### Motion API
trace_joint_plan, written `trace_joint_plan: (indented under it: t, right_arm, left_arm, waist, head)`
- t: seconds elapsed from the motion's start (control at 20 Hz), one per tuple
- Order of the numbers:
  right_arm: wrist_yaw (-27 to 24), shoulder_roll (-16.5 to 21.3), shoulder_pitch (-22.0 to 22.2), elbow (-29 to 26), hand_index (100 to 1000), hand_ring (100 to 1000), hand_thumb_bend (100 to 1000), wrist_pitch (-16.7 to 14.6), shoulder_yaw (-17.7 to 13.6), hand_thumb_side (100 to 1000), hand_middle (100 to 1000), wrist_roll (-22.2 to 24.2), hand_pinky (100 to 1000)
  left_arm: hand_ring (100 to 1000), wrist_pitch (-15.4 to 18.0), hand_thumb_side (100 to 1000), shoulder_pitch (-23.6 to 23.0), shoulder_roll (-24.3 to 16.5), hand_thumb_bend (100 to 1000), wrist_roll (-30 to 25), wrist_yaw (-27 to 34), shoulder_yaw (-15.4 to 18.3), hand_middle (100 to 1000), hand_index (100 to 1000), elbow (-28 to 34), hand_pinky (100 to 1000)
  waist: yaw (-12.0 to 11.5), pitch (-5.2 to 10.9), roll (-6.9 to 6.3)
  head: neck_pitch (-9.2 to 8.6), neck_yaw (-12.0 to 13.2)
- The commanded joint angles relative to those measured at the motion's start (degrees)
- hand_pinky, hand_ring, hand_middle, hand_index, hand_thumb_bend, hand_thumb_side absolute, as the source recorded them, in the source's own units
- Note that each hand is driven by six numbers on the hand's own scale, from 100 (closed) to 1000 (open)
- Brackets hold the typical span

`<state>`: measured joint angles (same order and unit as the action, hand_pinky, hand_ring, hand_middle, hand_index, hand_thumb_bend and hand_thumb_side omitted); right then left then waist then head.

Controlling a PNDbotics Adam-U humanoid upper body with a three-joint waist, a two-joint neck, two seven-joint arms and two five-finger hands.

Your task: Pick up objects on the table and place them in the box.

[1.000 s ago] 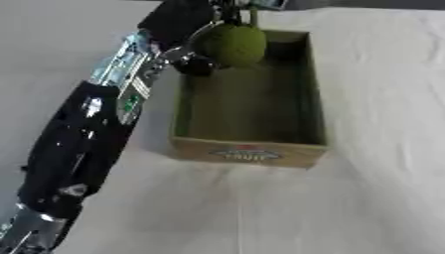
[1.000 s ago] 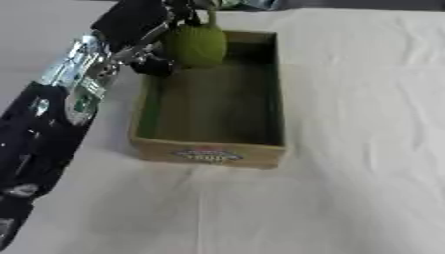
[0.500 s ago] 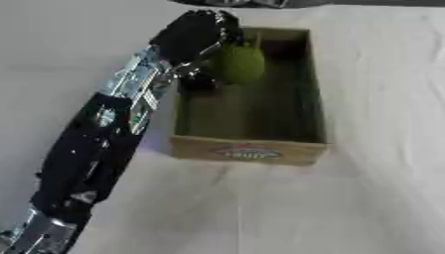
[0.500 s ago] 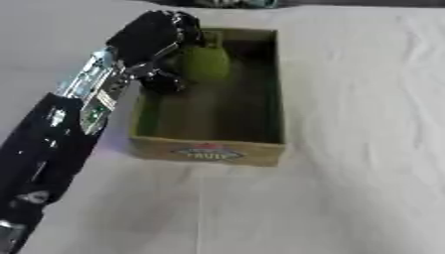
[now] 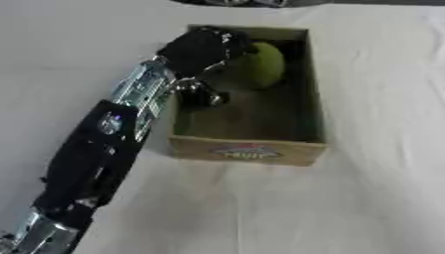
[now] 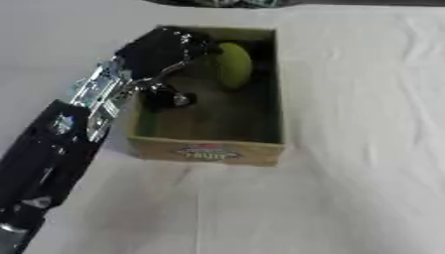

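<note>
A green round fruit (image 5: 263,66) is at the far end of the open cardboard box (image 5: 248,151), low inside it near the middle of that end. My left hand (image 5: 201,48) reaches in over the box's far left corner. Its curled fingers (image 6: 193,43) are against the fruit's upper left side. The black and silver left arm (image 5: 104,144) runs from the lower left up to the box's left wall and hides part of that wall. My right hand shows in neither view.
The box stands on a white cloth-covered table (image 5: 374,198), its front wall bearing a printed label (image 6: 207,152). Dark objects (image 5: 235,2) lie at the table's far edge. Bare cloth stretches to the right of and in front of the box.
My left hand has lowered the green fruit from above the box's far left corner down into the box's far end. The box has stayed where it was.
</note>
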<state>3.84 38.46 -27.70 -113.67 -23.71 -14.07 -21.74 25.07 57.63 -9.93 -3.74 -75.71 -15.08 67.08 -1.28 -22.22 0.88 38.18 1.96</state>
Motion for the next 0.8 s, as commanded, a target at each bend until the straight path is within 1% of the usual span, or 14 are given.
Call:
trace_joint_plan:
  t: [0.05,0.15,0.3,0.45,0.5,0.55,0.65,0.8]
  right_arm:
    - [-0.3,1.2,-0.3,-0.9,831,779,100,0.0,-0.5,399,633,-0.1,850]
    - [-0.3,1.2,-0.2,-0.9,831,779,100,0.0,-0.5,398,633,-0.1,850]
    - [-0.2,1.2,-0.1,-0.9,831,779,100,0.0,-0.5,398,633,-0.2,850]
    - [-0.2,1.3,0.0,-0.9,831,779,100,0.0,-0.6,394,633,-0.2,850]
    - [-0.2,1.3,0.0,-0.9,830,778,100,0.0,-0.6,388,634,-0.3,849]
    - [-0.1,1.4,0.0,-0.9,829,777,100,-0.1,-0.7,379,635,-0.4,847]
    - [0.0,1.6,-0.1,-0.9,828,776,100,-0.2,-1.0,365,636,-0.8,845]
    - [0.2,2.1,-0.4,-0.9,826,770,100,-0.6,-1.6,281,640,-1.7,838]
  left_arm:
    - [787,0.5,100,1.0,-0.7,558,-0.6,-1.6,0.0,806,924,2.0,743]
    - [792,0.6,100,0.9,-0.9,519,-0.7,-1.9,0.0,812,932,2.6,749]
    - [791,0.6,100,0.8,-1.2,503,-0.8,-1.7,0.1,810,929,3.3,745]
    - [780,0.1,100,0.8,-1.6,478,-0.4,0.0,0.5,798,918,4.5,719]
    - [772,-0.4,100,1.0,-2.0,453,-0.1,0.1,0.6,791,913,5.5,698]
    - [765,-0.9,100,1.0,-2.2,434,0.3,1.3,1.0,786,910,6.4,682]
    - [763,-2.1,100,1.2,-2.8,429,0.6,4.6,1.6,783,906,8.2,674]
    - [760,-4.2,100,1.5,-4.2,381,0.1,9.5,2.6,780,893,11.8,653]
  waist:
    - [0.1,1.59,0.07]
    - [0.0,1.61,0.05]
    - [-0.1,1.66,0.08]
    - [-0.3,1.74,0.15]
    - [-0.3,1.77,0.16]
    - [-0.4,1.80,0.19]
    - [-0.4,1.88,0.24]
    - [-0.5,2.02,0.31]
  head:
    - [-0.36,-0.2]
    - [-0.45,-0.3]
    - [-0.46,-0.4]
    - [-0.48,-0.5]
    - [-0.47,-0.5]
    - [-0.45,-0.5]
    - [-0.34,-0.5]
    - [-0.07,-0.4]
